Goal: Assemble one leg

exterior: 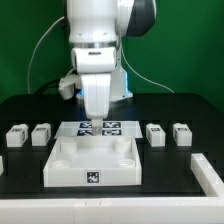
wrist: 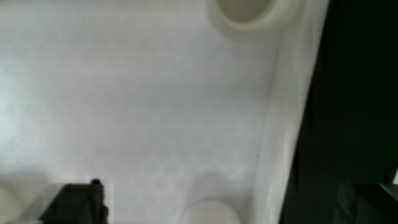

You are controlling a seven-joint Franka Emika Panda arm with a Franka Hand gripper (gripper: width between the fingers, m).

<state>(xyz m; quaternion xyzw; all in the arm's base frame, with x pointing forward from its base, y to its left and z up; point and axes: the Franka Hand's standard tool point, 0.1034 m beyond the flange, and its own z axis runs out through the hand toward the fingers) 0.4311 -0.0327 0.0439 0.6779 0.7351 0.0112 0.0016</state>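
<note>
Four legs stand in a row on the black table: two at the exterior view's left [exterior: 17, 136] [exterior: 41, 133] and two at its right [exterior: 155, 133] [exterior: 181, 132]. Each is a small white block with a tag on its face. My gripper [exterior: 93, 115] hangs fingers down over the far side of the large white square tray-like piece [exterior: 60, 168], apart from every leg. In the wrist view the gripper [wrist: 228, 206] is open and empty. One dark finger [wrist: 75, 203] shows over the white piece [wrist: 143, 110], which has round holes [wrist: 246, 10]. No leg shows in the wrist view.
The marker board [exterior: 104, 128] lies behind the tray-like piece, under the gripper. A white part [exterior: 208, 172] sits at the front of the exterior view's right. A green wall and cables stand behind the arm.
</note>
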